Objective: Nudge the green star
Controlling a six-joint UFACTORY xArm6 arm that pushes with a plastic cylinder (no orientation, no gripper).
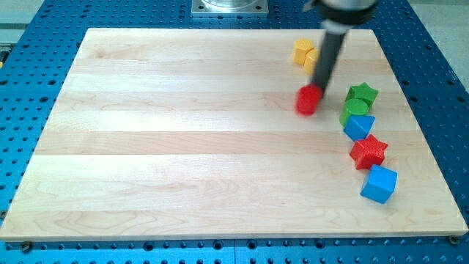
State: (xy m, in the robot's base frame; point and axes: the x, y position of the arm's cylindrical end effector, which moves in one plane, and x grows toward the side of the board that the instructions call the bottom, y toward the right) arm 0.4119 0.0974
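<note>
Right of my tip (316, 86), toward the view's right edge, sat the green star (362, 94), apart from it; a blurred red block (308, 100) touched the tip's end. Being a bare rod, it had no jaws.

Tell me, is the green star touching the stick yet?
No. My tip sits by the blurry red block, with bare wood between it and the green star.
</note>
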